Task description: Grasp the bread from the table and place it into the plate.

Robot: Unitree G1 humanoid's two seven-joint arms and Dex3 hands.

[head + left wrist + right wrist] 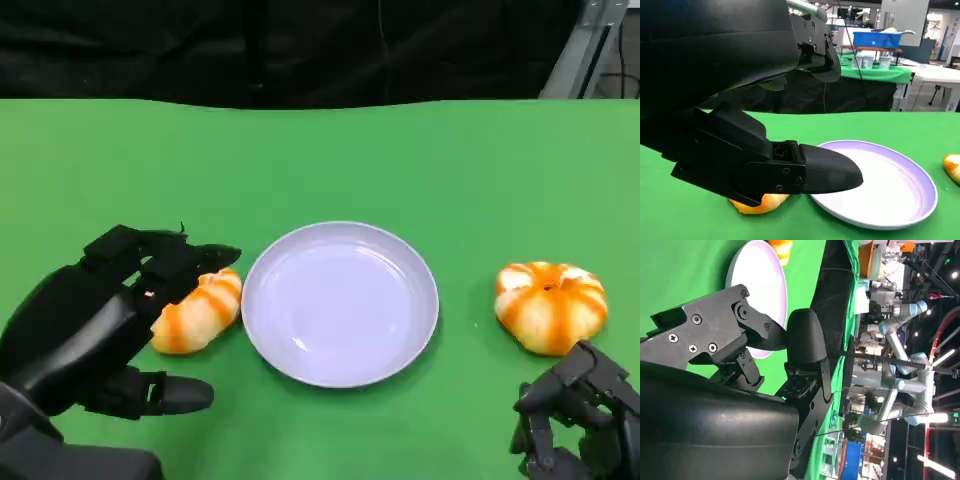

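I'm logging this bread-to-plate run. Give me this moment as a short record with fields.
table: green cloth
plate: pale, round, at centre, nothing on it
long bread: on the table left of the plate
round bread: on the table right of the plate
left hand: fingers open above the long bread, not yet lifted
right hand: near the round bread, holding nothing

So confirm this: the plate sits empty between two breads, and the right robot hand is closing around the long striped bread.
Wrong on one point: it is the left robot hand, not the right, that is open above the long striped bread, as the head view shows. The right robot hand sits near the round bread without touching it. The plate does sit empty between the two breads.
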